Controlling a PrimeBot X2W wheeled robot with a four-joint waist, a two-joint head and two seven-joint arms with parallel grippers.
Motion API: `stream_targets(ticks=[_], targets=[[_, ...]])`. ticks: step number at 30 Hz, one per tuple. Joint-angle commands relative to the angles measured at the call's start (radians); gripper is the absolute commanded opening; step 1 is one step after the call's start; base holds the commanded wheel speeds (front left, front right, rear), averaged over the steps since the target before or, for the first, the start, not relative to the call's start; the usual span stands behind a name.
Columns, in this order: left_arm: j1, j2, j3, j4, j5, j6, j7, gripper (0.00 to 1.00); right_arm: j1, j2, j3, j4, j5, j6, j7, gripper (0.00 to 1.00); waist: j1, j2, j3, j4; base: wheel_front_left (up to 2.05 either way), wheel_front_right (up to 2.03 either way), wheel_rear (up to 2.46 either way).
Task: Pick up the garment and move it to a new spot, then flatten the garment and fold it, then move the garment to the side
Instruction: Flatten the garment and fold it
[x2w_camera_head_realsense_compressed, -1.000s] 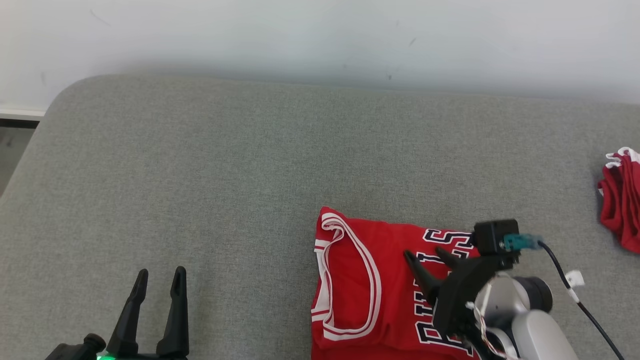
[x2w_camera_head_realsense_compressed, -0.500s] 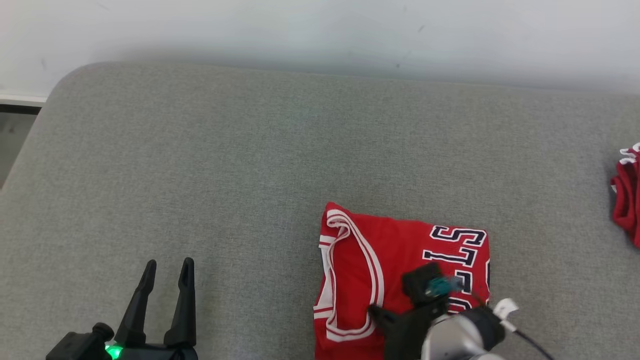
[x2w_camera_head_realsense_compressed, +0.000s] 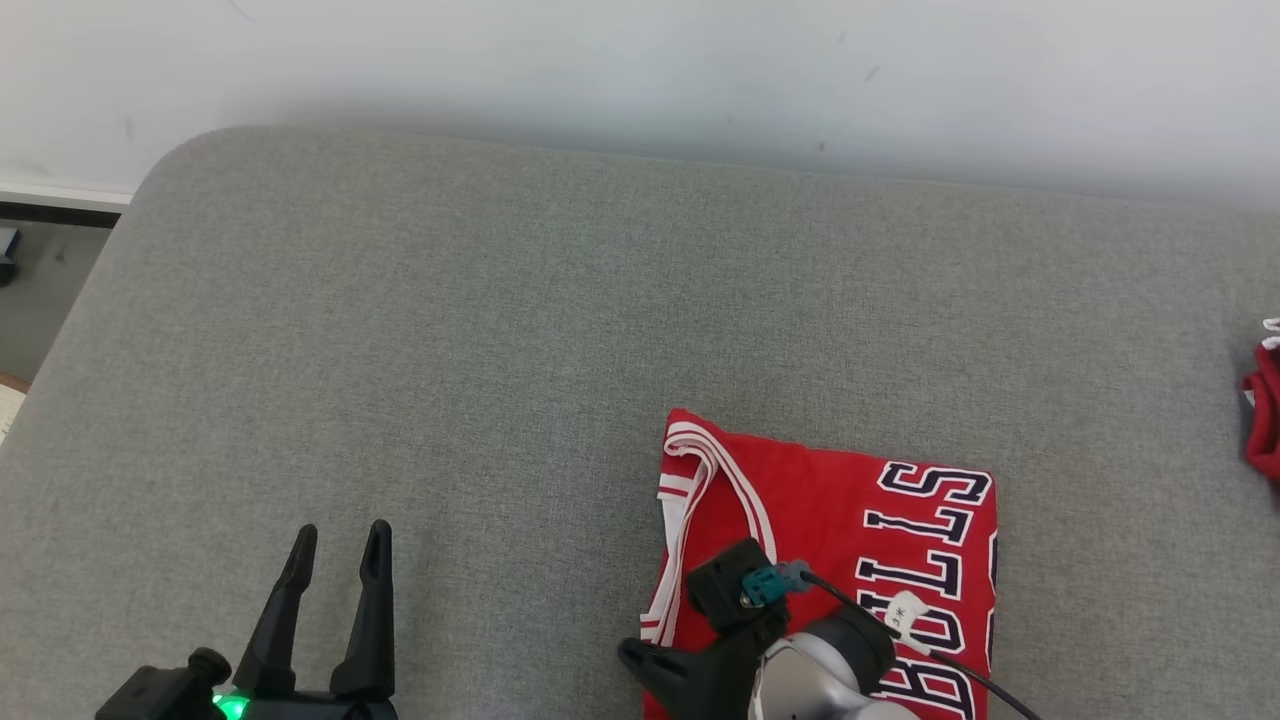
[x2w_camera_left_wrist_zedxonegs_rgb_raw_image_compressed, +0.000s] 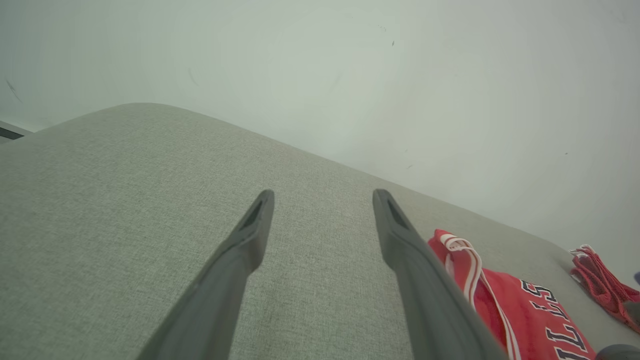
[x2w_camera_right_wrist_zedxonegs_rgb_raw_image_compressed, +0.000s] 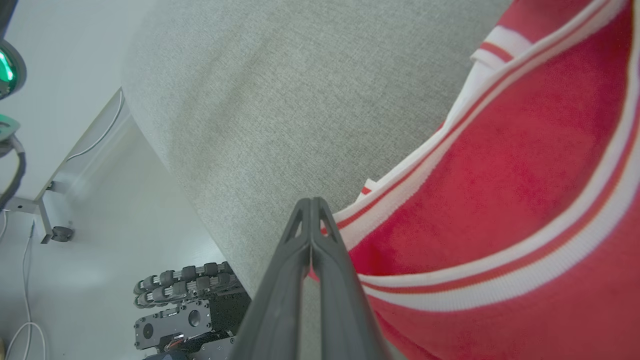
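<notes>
With your right gripper (x2w_camera_right_wrist_zedxonegs_rgb_raw_image_compressed: 311, 201) closed at the striped edge of the folded jersey (x2w_camera_head_realsense_compressed: 850, 510) and your left gripper (x2w_camera_head_realsense_compressed: 341, 530) spread wide, check cloth is caught, then slide it sideways slowly.

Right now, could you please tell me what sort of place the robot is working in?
Probably an indoor test room or lab: a grey upholstered surface against a bare white wall, a folded red jersey on it, and a loose white cable beside it.

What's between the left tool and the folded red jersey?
Just bare grey cushion. In the head view, plain fabric runs from the left tool across to the jersey, with nothing lying on it.
</notes>
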Motion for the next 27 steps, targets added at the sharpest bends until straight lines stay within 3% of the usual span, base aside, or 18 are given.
stream_targets(ticks=[1, 9, 13, 19, 27], targets=[[-0.002, 0.006, 0.000, 0.003, -0.001, 0.001, -0.003, 1.00, -0.016, -0.001, 0.007, 0.006, 0.016, 0.001, -0.009, 0.00, 0.0000, 0.0000, -0.001, 0.001, 0.00, 0.00, 0.00], [0.002, 0.003, -0.014, 0.006, 0.006, 0.001, -0.003, 1.00, -0.124, -0.001, 0.038, 0.084, 0.093, 0.001, -0.071, 0.00, 0.0000, 0.0000, -0.009, 0.011, 0.00, 0.00, 0.00], [0.011, 0.002, -0.013, 0.000, 0.007, 0.001, -0.003, 1.00, -0.140, -0.001, -0.039, 0.104, -0.001, 0.001, -0.067, 0.00, 0.0000, 0.0000, -0.011, 0.016, 0.00, 0.00, 0.00], [0.014, -0.011, -0.007, -0.010, 0.010, 0.001, -0.003, 1.00, -0.097, -0.001, -0.077, 0.092, -0.121, 0.001, 0.036, 0.00, 0.0000, 0.0000, 0.002, 0.029, 0.00, 0.00, 0.00], [-0.024, -0.027, -0.016, 0.001, 0.015, 0.001, -0.003, 1.00, -0.138, 0.000, -0.009, 0.130, -0.079, 0.001, -0.022, 0.00, 0.0000, 0.0000, 0.030, 0.054, 0.00, 0.00, 0.00]])
